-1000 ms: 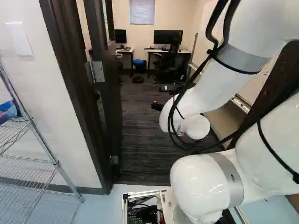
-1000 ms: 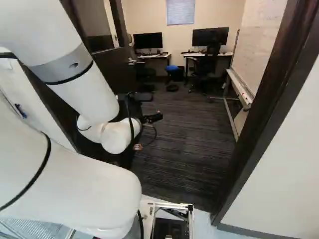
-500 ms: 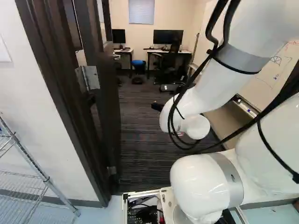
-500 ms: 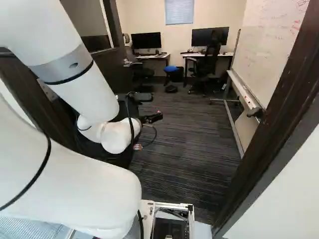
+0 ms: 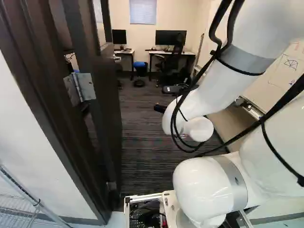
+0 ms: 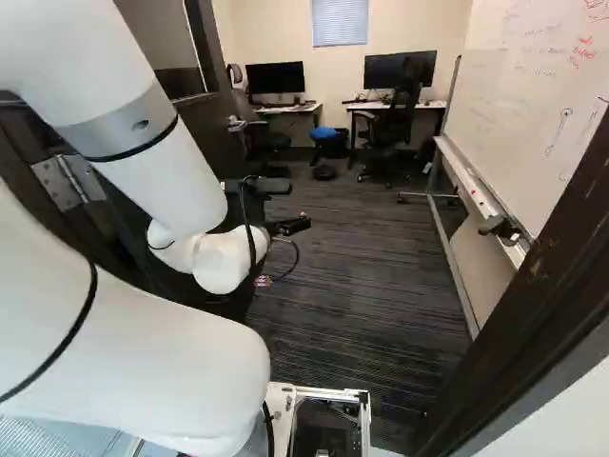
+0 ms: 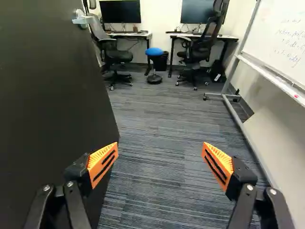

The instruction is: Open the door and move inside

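wrist view shows the open door (image 7: 45, 102) beside the widely spread claw (image 6: 291, 226).

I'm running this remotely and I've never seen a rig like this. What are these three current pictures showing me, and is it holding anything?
The machine is one white arm on a moving base. Two pictures come from cameras on the base, behind the arm, one to its left and one to its right. They show the same room, so don't count things twice. The third looks out from the wrist, along the black gripper.

Its two fingers, with orange pads, stand wide apart with nothing between them, so nothing is held.

Beside them is the open, dark door, with a lever handle. Ahead lies a carpeted floor with a blue-topped stool and office chairs. Monitors stand on two desks; a whiteboard stands at the right of the right base view.
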Controlling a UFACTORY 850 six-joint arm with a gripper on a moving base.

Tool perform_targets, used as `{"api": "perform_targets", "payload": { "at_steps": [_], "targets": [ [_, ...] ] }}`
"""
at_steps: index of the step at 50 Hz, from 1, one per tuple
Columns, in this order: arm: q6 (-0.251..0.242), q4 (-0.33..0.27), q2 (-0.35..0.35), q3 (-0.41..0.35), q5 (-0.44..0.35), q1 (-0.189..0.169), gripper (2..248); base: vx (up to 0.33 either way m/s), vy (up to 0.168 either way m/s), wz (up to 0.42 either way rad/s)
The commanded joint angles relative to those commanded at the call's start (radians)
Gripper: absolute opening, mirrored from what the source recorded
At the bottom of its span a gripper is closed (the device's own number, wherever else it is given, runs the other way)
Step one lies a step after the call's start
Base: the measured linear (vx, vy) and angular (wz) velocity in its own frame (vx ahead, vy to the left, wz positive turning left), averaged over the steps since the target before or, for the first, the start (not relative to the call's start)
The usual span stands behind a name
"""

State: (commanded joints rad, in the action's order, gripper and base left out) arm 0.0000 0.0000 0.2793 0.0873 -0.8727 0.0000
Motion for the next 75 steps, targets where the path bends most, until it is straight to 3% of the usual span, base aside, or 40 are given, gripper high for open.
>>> {"api": "perform_targets", "payload": {
  "at_steps": [29,75],
  "targets": [
    [0.0,0.0,0.0,0.0,0.0,0.0,247,0.155,-0.057,-0.205],
    [0.0,0.0,0.0,0.0,0.0,0.0,247,0.162,-0.03,-0.015]
  ]
}}
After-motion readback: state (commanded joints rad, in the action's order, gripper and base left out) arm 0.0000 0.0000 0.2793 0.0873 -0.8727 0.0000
